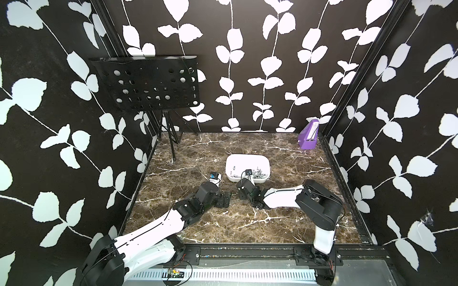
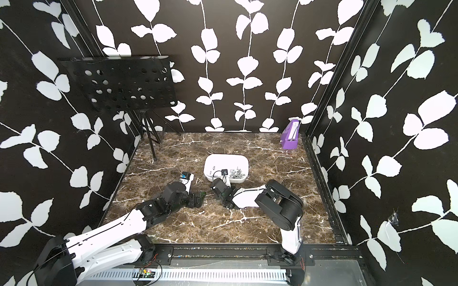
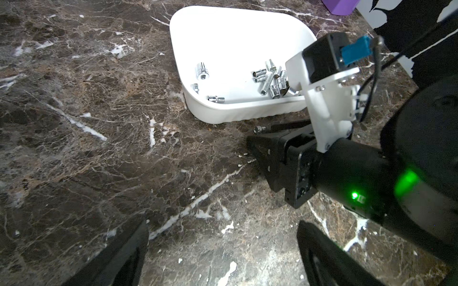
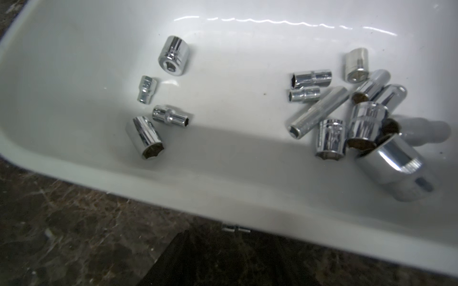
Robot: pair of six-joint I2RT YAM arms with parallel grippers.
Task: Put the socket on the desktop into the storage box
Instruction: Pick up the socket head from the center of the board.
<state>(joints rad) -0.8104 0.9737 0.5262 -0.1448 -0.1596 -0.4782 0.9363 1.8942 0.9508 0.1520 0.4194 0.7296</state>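
The right gripper (image 3: 259,135) is low on the desktop (image 1: 247,222), tips just outside the near wall of the storage box (image 3: 223,114). One small chrome socket (image 3: 259,128) sits between the tips, on my side of that wall and not in the box. The jaws are about half open around it and closing, so they do not have it pinched yet and only bracket it. The left gripper (image 3: 223,222) is spread wide with nothing in it, parked higher up just beside the right one.

Risks, as I judge them:
- The socket is small, round and slick. A shallow pinch at the very tips could squirt it out, and it would roll off across the marble.
- The wall rises right beside the tips. With too little lift before going forward, a finger or the socket catches the rim (image 4: 173,193) and shoves the light box.
- The wrist camera (image 1: 247,172) hangs over the box edge. A steep dip could knock it there.
- The left arm sits close. A sideways swing of the right wrist could clip it.

Room:
- Inside the box, a pile of sockets (image 4: 330,137) crowds one end and four sockets (image 4: 171,115) lie toward the other. The bare floor between them, straight ahead of the tips, looks the best drop spot.
- The desktop is open toward the front edge.
- The purple box (image 1: 308,137) and music stand (image 1: 146,84) are well apart at the back.
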